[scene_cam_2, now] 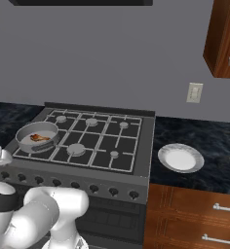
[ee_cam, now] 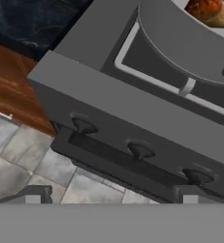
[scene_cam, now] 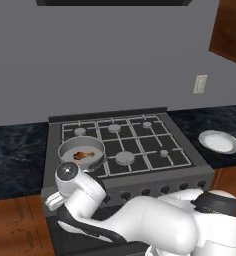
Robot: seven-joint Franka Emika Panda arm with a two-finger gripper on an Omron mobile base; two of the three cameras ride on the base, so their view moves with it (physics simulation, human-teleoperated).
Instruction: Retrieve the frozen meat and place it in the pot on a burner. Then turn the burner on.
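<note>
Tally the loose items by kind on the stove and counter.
Pot: 1, on the stove's front-left burner
Frozen meat: 1, inside the pot
White plate: 1, on the counter right of the stove
Total: 3

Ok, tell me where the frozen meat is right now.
The frozen meat lies inside the pot on the stove's front-left burner, in both base views; the white plate sits on the counter to the stove's right.

Glossy brown-orange frozen meat [scene_cam: 81, 155] lying inside grey pot [scene_cam: 70, 147], front-left burner
</note>
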